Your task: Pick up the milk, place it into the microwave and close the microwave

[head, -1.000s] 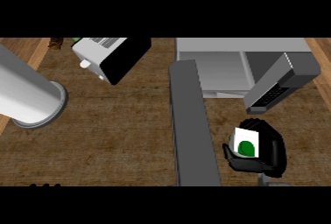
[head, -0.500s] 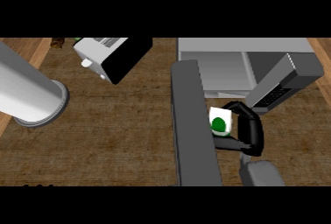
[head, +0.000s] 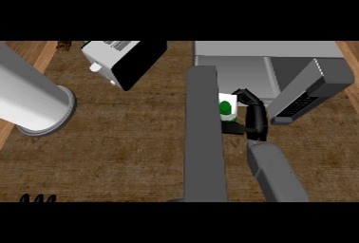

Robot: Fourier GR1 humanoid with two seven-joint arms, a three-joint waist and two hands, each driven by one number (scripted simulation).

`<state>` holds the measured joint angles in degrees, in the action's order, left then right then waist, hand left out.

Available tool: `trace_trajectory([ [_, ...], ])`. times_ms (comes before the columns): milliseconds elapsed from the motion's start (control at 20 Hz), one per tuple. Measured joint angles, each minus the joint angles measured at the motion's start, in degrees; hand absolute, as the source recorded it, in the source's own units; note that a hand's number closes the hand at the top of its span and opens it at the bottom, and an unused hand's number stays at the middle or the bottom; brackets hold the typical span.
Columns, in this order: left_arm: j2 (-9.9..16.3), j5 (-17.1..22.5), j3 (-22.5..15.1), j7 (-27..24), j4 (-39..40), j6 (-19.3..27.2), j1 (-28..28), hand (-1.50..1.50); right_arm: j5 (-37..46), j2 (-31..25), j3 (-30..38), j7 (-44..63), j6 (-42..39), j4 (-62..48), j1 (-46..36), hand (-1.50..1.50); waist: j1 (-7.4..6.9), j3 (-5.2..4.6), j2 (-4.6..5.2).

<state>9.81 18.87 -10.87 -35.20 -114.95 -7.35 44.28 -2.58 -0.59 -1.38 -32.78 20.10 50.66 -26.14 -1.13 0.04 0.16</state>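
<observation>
The right hand (head: 254, 118) was curled around the milk carton (head: 226, 108), which sat against its left side, just before the open microwave (head: 280, 61), beside its door (head: 204, 137).

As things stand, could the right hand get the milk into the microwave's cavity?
Probably yes. The right hand is curled round the milk just in front of the microwave, whose door is swung open, and nothing shows between the carton and the opening.

A brown wooden counter (head: 126, 142) fills most of the view. A white toaster (head: 116, 59) with a black side sits near the counter's far edge. A big grey pipe-shaped thing (head: 32, 102) lies over the counter's left edge.
</observation>
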Motion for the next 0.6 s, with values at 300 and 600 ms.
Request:
trace_trajectory([
  [300,0.42,0.06,0.4,-0.31,0.53,-1.0,0.36,-1.5,-1.2,-1.08,6.09,-4.59,0.76,-16.63,-10.7,1.5,-0.92,0.02,0.32],
  [600,0.8,-0.25,0.51,-0.74,0.7,-1.82,-0.28,-1.5,0.67,-4.3,8.69,-7.87,3.95,-28.88,-17.1,1.5,-2.27,0.09,0.99],
])
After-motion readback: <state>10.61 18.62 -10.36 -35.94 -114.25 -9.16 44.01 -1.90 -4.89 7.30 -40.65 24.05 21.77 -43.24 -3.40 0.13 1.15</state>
